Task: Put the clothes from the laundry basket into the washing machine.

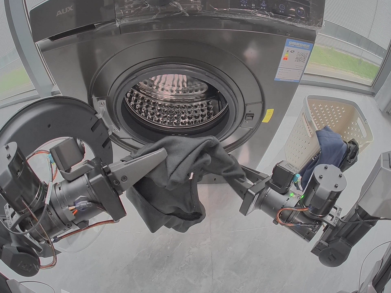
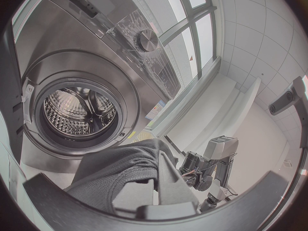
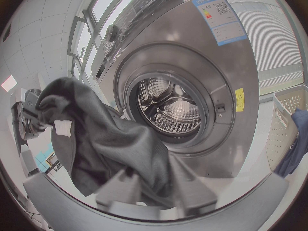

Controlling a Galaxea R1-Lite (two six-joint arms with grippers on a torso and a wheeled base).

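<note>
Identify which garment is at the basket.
The blue garment, draped over the basket rim; the grey garment is held by the left gripper.

Washing machine (image 1: 175, 45) at 12 o'clock, drum (image 1: 175, 102) open to the front. Door (image 1: 45, 123) swung out at 9 o'clock of the opening. Garment (image 1: 179, 171) hangs in front of the opening's 6 o'clock edge, strung between left gripper (image 1: 162, 154) at its 9 o'clock end and right gripper (image 1: 239, 179) at its 3 o'clock end, only the left clamped on it. Laundry basket (image 1: 346, 114) at 3 o'clock of the machine, a cloth (image 1: 330, 147) over its rim.
</note>
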